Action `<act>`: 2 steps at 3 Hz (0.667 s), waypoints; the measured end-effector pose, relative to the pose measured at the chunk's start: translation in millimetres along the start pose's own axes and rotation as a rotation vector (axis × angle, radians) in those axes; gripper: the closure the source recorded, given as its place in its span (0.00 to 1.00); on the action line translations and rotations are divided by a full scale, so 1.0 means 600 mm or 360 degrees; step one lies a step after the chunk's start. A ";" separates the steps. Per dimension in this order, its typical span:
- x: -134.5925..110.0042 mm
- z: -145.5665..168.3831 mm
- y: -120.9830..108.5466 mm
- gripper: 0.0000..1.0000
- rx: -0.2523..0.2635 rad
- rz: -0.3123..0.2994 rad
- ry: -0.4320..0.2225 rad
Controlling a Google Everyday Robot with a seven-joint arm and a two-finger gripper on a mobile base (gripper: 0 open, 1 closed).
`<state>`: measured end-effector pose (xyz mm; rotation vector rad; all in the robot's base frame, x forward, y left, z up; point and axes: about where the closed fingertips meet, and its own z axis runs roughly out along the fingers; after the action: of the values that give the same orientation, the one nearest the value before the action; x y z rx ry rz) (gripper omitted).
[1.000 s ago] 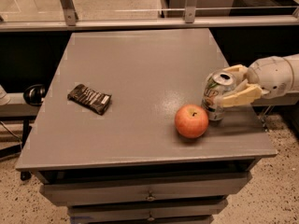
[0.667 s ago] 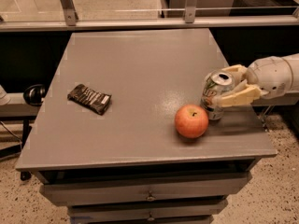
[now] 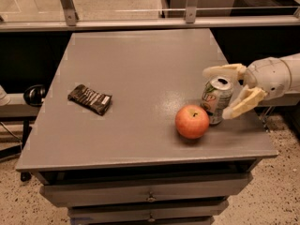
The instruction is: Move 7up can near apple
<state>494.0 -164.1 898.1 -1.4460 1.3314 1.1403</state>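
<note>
grey table (image 3: 140, 50) with drawers under it, standing on a speckled floor; 7up can (image 3: 216, 102) stands upright near the right front part of the top, just beside the apple (image 3: 192, 121) on its right and slightly behind, about touching it; dark snack wrapper (image 3: 90, 99) lies flat, well apart on the left. gripper (image 3: 217, 93) reaches in from the right, fingers (image 3: 244, 104) spread apart either side of the can, not clamped on it.
</note>
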 end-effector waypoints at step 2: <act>-0.002 -0.071 -0.034 0.00 0.0156 -0.0084 0.0187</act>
<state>517.7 -203.6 908.9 -1.4862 1.4017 0.9557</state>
